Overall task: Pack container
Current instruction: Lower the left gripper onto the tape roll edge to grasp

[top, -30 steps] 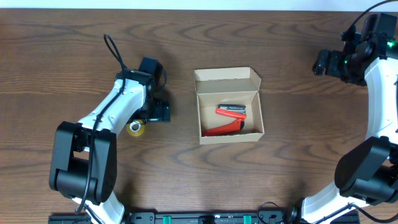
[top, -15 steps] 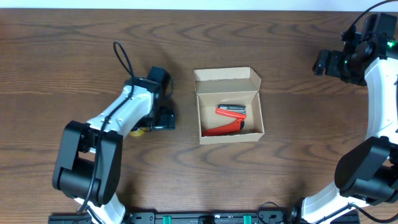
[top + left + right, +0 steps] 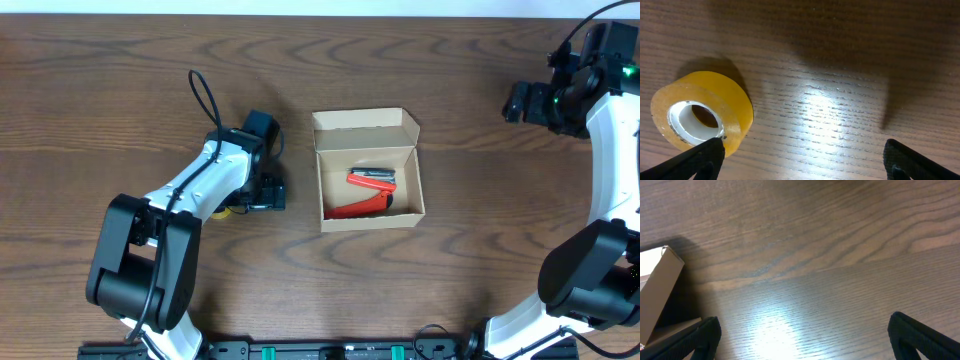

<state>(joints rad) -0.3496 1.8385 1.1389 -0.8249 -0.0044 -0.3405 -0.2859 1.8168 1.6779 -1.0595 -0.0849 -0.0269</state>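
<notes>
The container (image 3: 367, 170) is an open tan cardboard box in the middle of the table, its flap lid standing up at the far side. Inside lie a red-handled tool (image 3: 362, 205) and a dark item (image 3: 374, 173). A yellow tape roll (image 3: 231, 210) lies left of the box, mostly hidden under my left arm. In the left wrist view the tape roll (image 3: 700, 112) sits beside the left finger, not between the jaws. My left gripper (image 3: 802, 156) is open over bare wood. My right gripper (image 3: 520, 100) hangs open at the far right, empty (image 3: 805, 332).
The box's corner (image 3: 657, 287) shows at the left edge of the right wrist view. A black cable (image 3: 200, 95) loops up from the left arm. Dark wood table (image 3: 450, 270) lies all around.
My left arm has swung right toward the box, and now covers most of the tape roll from above. The right arm has not moved.
</notes>
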